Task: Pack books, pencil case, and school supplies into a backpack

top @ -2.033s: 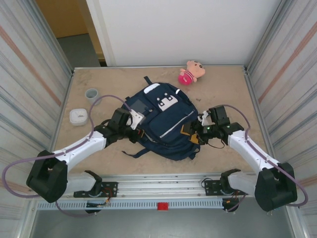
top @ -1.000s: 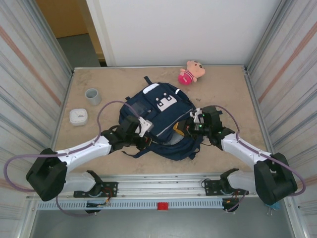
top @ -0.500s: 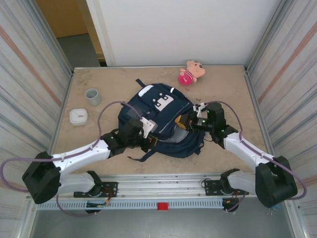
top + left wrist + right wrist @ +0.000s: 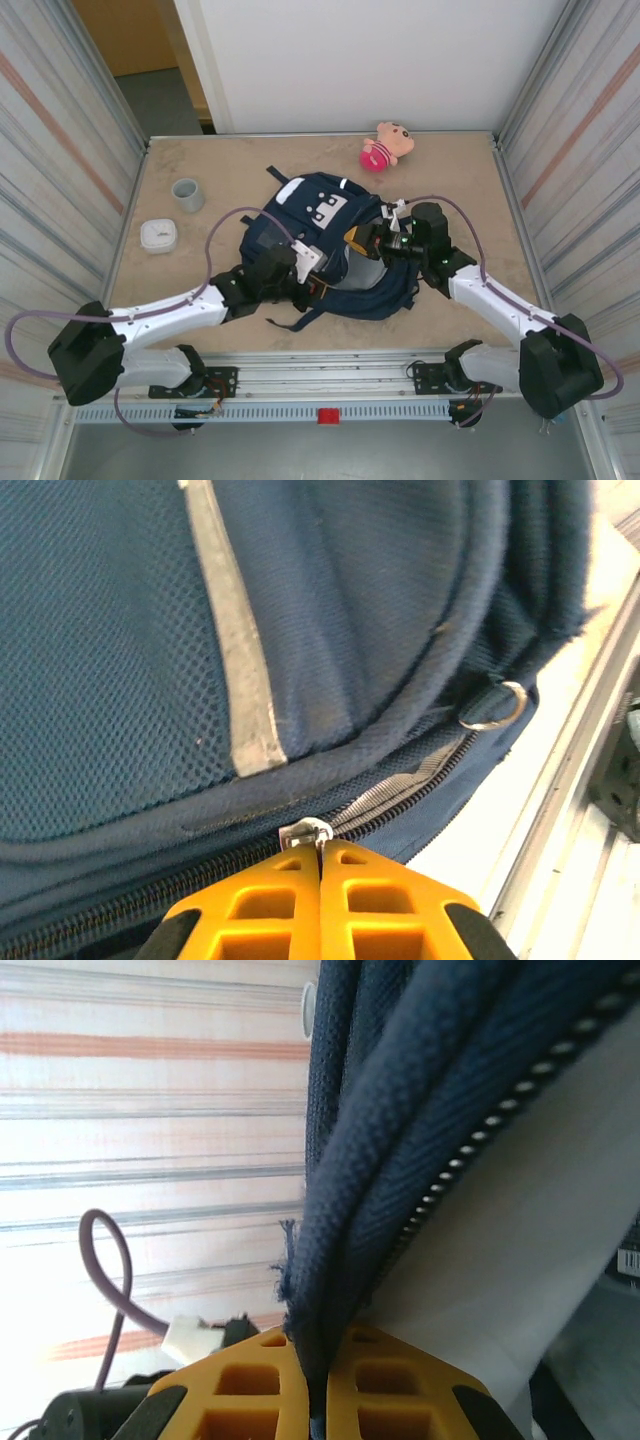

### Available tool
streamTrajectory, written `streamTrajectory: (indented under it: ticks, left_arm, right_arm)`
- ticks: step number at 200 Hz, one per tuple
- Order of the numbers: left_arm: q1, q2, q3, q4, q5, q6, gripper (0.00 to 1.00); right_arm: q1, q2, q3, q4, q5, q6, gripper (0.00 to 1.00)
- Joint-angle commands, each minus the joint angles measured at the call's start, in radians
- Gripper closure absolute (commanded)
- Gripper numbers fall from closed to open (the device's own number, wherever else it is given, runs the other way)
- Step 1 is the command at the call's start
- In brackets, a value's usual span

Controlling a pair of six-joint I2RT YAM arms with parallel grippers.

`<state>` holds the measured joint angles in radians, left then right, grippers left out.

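Left gripper (image 4: pixel 320 850) tight on backpack (image 4: pixel 110 650)

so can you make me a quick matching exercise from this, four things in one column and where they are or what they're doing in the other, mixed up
Things:
1. plush toy
2. grey cup
3. left gripper
4. right gripper

Places or states:
A. shut on the zipper pull of the backpack
B. shut on a folded edge of the backpack's fabric
C. at the far edge of the table, past the backpack
D. on the left side of the table, just past the white box

Pairs: 1-C, 2-D, 3-A, 4-B
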<state>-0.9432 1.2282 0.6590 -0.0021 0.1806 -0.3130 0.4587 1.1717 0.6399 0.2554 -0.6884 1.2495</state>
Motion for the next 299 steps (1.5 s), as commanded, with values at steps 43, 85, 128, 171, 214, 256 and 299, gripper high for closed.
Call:
streamTrajectory:
  ticks: [43,85,128,171,214,256,299]
  left_arm:
    - [-0.049,-0.055,0.088,-0.018,-0.071,0.179,0.52]
    - [-0.047,-0.13,0.121,-0.303,-0.2,0.731,0.34]
    - [0.061,-0.022,0.087,-0.293,-0.196,1.012,0.27]
    - [0.173,0.042,0.044,-0.093,-0.14,1.073,0.25]
    - [0.202,0.157,0.059,-0.077,-0.126,1.126,0.32]
    - [0.176,0.106,0.047,-0.105,-0.047,1.049,0.85]
    - [0.142,0.026,0.069,-0.166,-0.022,0.767,1.0]
  right_arm:
    - [-0.065,0.031,0.108,-0.326,-0.109,-0.315,0.94]
    - [-0.186,0.077,0.168,-0.575,-0.285,-0.594,0.93]
    - [-0.222,0.169,0.233,-0.68,-0.369,-0.732,0.94]
    - [-0.269,0.211,0.282,-0.745,-0.394,-0.79,0.94]
    - [-0.297,0.266,0.335,-0.807,-0.423,-0.849,0.93]
    - [-0.342,0.304,0.373,-0.825,-0.397,-0.879,0.93]
    - [-0.347,0.197,0.397,-0.895,-0.124,-0.869,0.52]
